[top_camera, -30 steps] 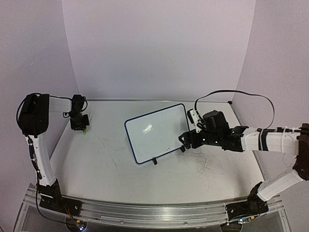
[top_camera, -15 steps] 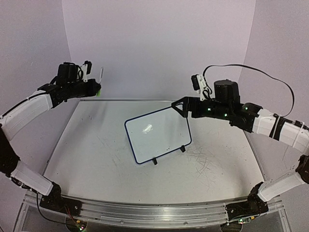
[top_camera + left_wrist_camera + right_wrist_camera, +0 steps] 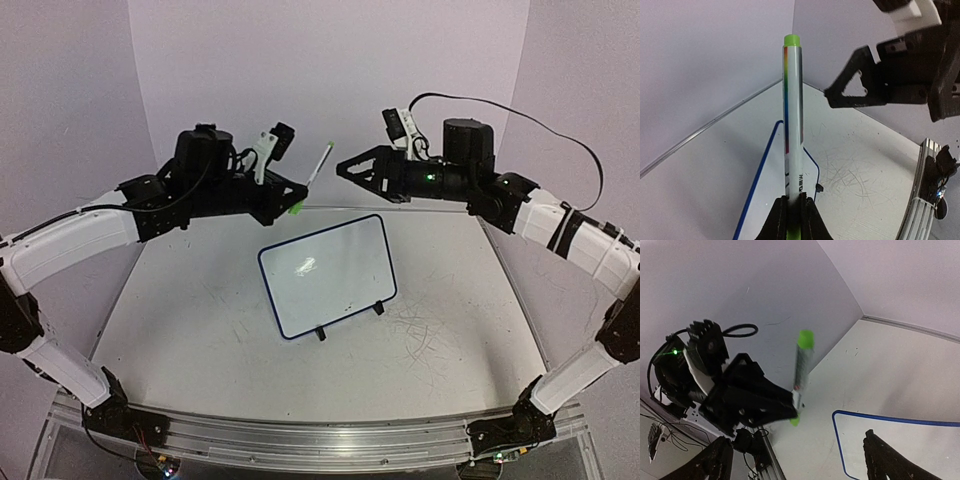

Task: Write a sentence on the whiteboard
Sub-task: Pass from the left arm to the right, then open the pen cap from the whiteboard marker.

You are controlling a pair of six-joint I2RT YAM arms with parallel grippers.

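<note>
From above, the left gripper [image 3: 296, 203] clenches a green-tipped marker [image 3: 316, 170] by its lower end, high over the table [image 3: 200, 330]. The right gripper [image 3: 345, 168] faces it, jaws spread and empty. The whiteboard [image 3: 325, 275] sits mid-table beneath them. In the left wrist view, the marker stands upright between pinched fingers [image 3: 776, 222]. In the right wrist view, the fingers [image 3: 885, 460] are wide apart, with a whiteboard corner below.

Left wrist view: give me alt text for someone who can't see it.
The left end effector grips a white marker with a rainbow stripe and green top, upright in mid-frame. The right end effector juts in from the upper right, not touching the marker. Below lie a blue-rimmed whiteboard and scuffed table.
</note>
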